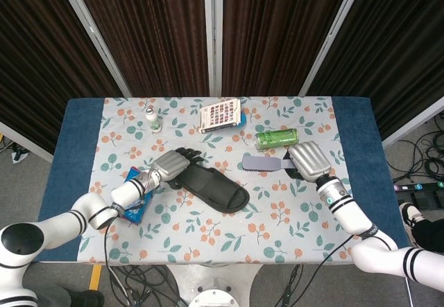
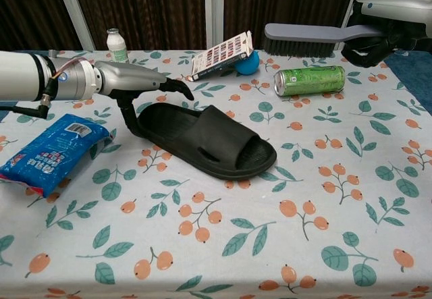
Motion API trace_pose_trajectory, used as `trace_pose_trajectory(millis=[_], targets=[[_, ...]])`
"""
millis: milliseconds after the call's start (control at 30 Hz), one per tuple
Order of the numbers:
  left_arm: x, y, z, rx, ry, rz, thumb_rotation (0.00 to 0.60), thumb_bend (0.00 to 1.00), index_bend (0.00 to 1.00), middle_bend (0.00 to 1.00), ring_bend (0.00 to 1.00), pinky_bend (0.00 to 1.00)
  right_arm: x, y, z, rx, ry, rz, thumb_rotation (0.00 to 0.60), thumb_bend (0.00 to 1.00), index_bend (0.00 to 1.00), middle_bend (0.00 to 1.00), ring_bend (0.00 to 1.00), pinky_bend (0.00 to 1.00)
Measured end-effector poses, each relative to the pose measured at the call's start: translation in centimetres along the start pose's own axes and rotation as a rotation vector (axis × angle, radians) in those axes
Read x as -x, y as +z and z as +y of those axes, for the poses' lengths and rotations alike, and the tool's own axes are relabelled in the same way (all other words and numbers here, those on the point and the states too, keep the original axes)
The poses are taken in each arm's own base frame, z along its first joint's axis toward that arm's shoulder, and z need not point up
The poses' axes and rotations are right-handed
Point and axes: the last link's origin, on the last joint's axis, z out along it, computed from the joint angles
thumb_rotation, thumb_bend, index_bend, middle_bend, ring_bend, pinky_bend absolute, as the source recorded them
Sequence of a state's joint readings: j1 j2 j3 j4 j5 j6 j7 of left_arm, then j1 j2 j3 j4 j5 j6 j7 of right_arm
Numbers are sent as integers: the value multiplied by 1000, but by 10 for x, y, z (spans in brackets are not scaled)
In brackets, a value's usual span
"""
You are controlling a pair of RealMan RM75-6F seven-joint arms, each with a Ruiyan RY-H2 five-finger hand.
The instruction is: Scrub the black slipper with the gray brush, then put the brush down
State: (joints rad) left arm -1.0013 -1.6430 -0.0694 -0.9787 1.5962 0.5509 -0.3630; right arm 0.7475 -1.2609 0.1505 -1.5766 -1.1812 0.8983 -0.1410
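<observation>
Now left hand (image 2: 138, 84) spread over black slipper (image 2: 206, 140) heel edge, right hand (image 1: 309, 161) grasping gray brush (image 2: 312, 36) aloft.

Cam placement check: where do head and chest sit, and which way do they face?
Head view: high above the near table edge, looking steeply down at the table; both arms show, left hand at the slipper, right hand holding the brush.
Chest view: low at the near edge, looking across toward the curtains; left forearm and hand, right hand at top right.
Shared: slipper, brush, both hands, can, blue packet.
</observation>
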Motion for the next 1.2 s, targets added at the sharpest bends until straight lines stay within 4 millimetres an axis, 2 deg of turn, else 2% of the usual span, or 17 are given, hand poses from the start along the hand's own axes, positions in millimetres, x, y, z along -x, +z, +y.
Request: trace_pose_trajectory(millis=[100, 200, 433, 667, 967, 1200], targets=[[5, 4, 2, -10, -7, -23, 600, 263, 161, 140, 48, 120, 5, 2, -3, -10, 2, -11, 600, 462, 1000, 1000, 1000, 1000], [7, 7, 3, -13, -15, -14, 600, 295, 270, 263, 117, 162, 9, 4, -4, -19, 3, -21, 600, 462, 1000, 1000, 1000, 1000], [10, 12, 6, -20, -27, 17, 600, 304, 378, 385, 218, 235, 26, 12, -14, -53, -10, -64, 600, 463, 1000, 1000, 1000, 1000], [11, 12, 8, -19, -31, 28, 600, 306, 405, 409, 238, 240, 49, 26, -31, -115, -60, -85, 600, 461, 1000, 1000, 1000, 1000], [8, 12, 11, -17, -5, 38, 600, 307, 404, 410, 238, 240, 76, 58, -57, -175, -151, -36, 600, 460, 1000, 1000, 1000, 1000], [7, 11, 13, -20, 2, 30, 600, 307, 404, 410, 238, 240, 91, 77, -72, -214, -291, 3, 600, 460, 1000, 1000, 1000, 1000]])
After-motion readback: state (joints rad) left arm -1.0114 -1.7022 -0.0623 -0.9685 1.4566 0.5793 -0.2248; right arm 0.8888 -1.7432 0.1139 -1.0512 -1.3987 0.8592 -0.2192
